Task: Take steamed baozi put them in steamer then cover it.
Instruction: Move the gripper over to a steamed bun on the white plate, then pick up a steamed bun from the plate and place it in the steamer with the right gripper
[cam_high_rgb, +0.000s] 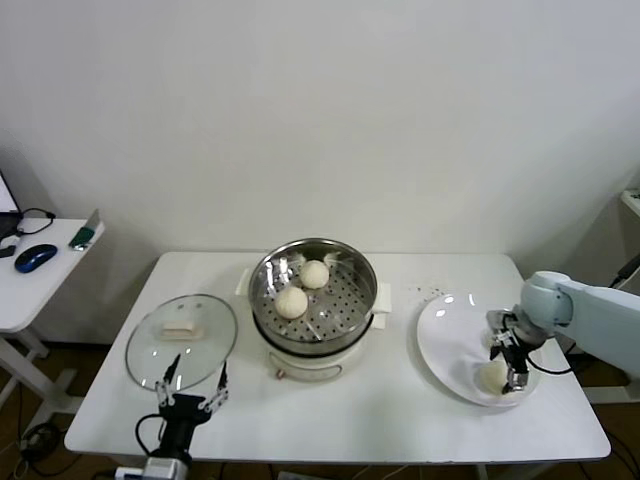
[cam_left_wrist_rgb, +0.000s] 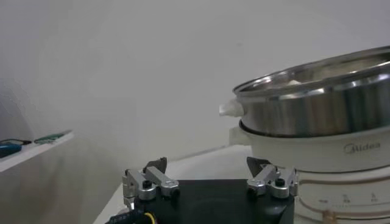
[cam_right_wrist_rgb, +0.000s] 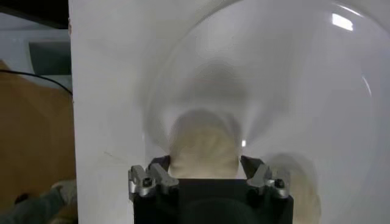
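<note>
Nearest the table's front edge, the left gripper (cam_high_rgb: 190, 398) waits raised with its fingers spread wide and nothing between them, just in front of the cover (cam_high_rgb: 181, 340). That glass lid lies flat on the table (cam_high_rgb: 330, 430), handle up, probably parked there so the left arm can lift it once the buns are loaded.

Over on the right, the right gripper (cam_high_rgb: 508, 365) is down in the white plate (cam_high_rgb: 445, 330), its jaws straddling a steamed baozi (cam_right_wrist_rgb: 203, 149). From the right wrist view the bun sits squarely between the two fingertips, which look close to its sides or just touching; I judge the claw is partway through closing on it, and I cannot tell that it is held yet. A second pale bun appears to sit just beside it on the plate.

Further back, at the table's middle, the steamer (cam_high_rgb: 313, 300) stands uncovered with two baozi resting on its perforated tray, so loading seems about half done.
</note>
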